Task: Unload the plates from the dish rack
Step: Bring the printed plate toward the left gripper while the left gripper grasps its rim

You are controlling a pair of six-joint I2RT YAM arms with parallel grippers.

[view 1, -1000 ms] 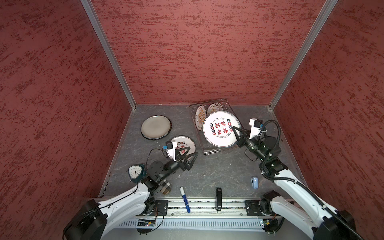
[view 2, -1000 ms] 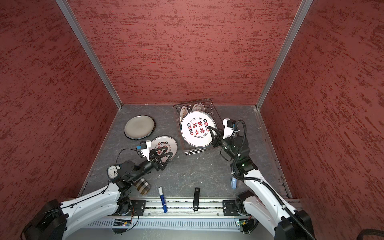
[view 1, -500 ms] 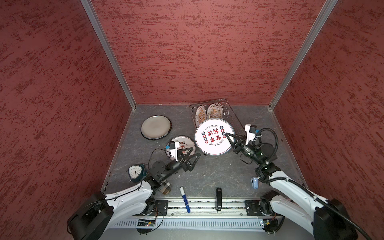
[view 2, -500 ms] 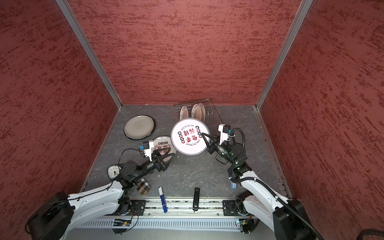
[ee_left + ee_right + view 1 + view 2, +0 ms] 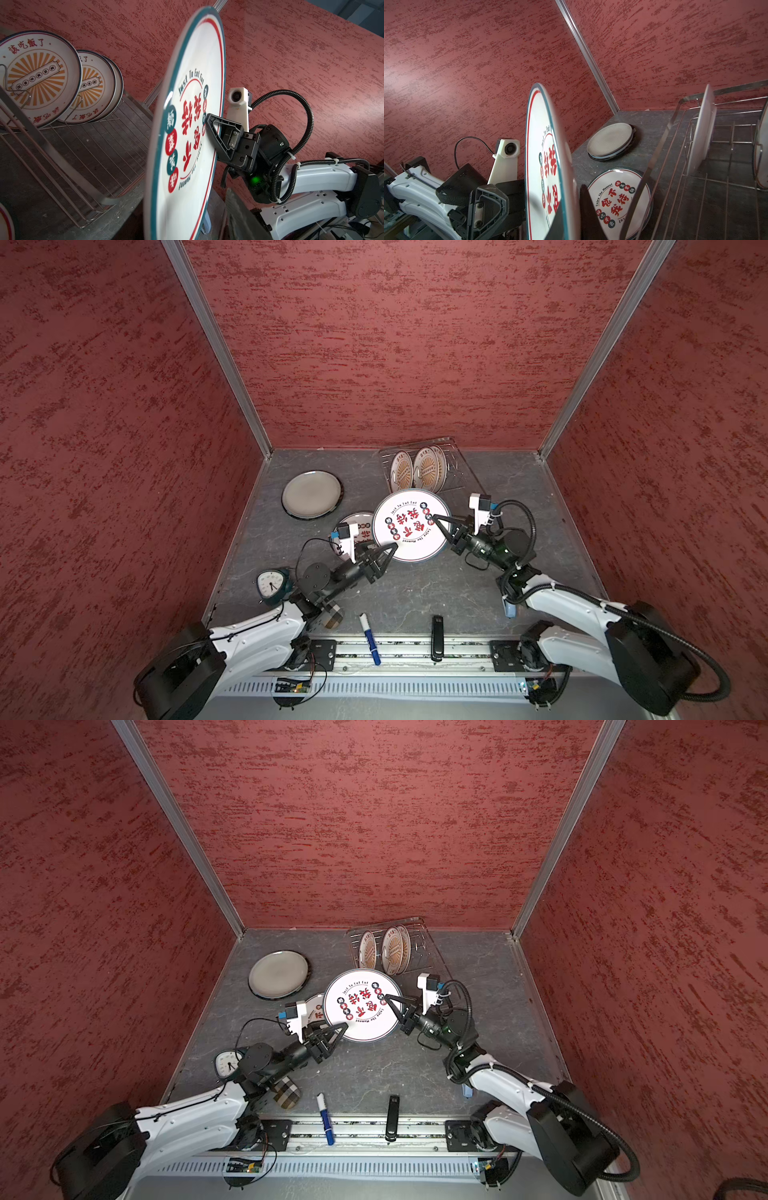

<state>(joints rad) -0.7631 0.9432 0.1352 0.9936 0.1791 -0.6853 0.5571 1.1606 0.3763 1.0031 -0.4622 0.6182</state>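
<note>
Red walls (image 5: pixel 374 344) enclose a grey table (image 5: pixel 415 593); the rack (image 5: pixel 459 472) at its back holds three sunburst plates (image 5: pixel 427 467) on edge. Before it a lettered plate (image 5: pixel 409 531) hangs airborne, face tilted up, right pincer (image 5: pixel 435 517) pinching its rim, left pincer (image 5: pixel 390 548) at the opposite rim, grip unclear.

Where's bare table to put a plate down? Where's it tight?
Free: mid-table strip between the held plate and the marker; the corner right of the dish rack. Crowded: left side, with grey plate, printed plate and clock.
</note>
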